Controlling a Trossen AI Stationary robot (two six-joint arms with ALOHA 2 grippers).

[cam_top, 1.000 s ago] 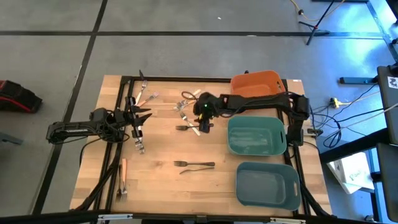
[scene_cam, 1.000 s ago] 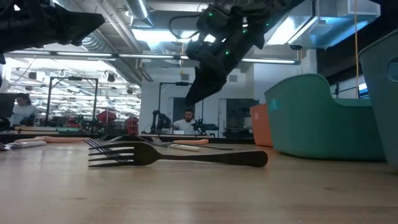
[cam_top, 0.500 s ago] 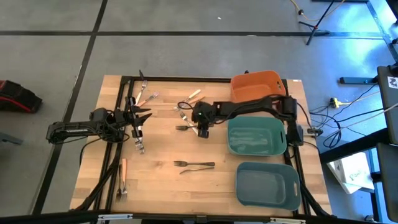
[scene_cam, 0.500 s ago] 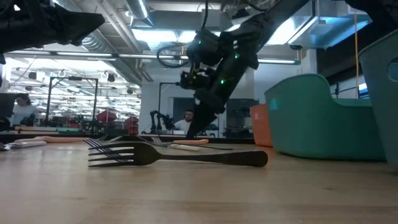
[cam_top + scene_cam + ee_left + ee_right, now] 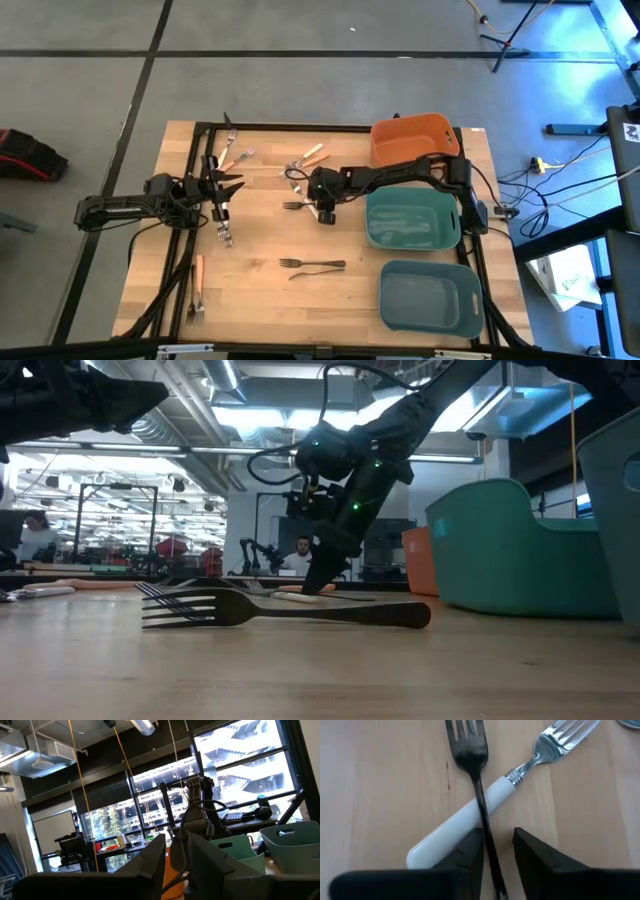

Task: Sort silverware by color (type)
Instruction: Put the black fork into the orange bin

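Note:
My right gripper (image 5: pixel 498 834) is open and down at the table near its middle (image 5: pixel 324 212). Its fingers stand on either side of the thin handle of a dark fork (image 5: pixel 479 795), which lies crossed over a white-handled silver fork (image 5: pixel 470 822). My left gripper (image 5: pixel 228 187) waits open above the table's left part, over a silver fork (image 5: pixel 225 235). Another dark fork (image 5: pixel 314 265) lies toward the near edge, large in the low view (image 5: pixel 280 610). Orange-handled forks lie at the far edge (image 5: pixel 310 154) and the near left (image 5: pixel 198 285).
Three bins stand along the table's right side: an orange one (image 5: pixel 412 135) at the far end, a teal one (image 5: pixel 405 238) in the middle, another teal one (image 5: pixel 430 300) nearest. More forks (image 5: pixel 232 150) lie far left. People show in the room beyond.
My right gripper has come almost straight down to the table, ending over the crossed dark and white-handled forks. The forks have stayed where they were.

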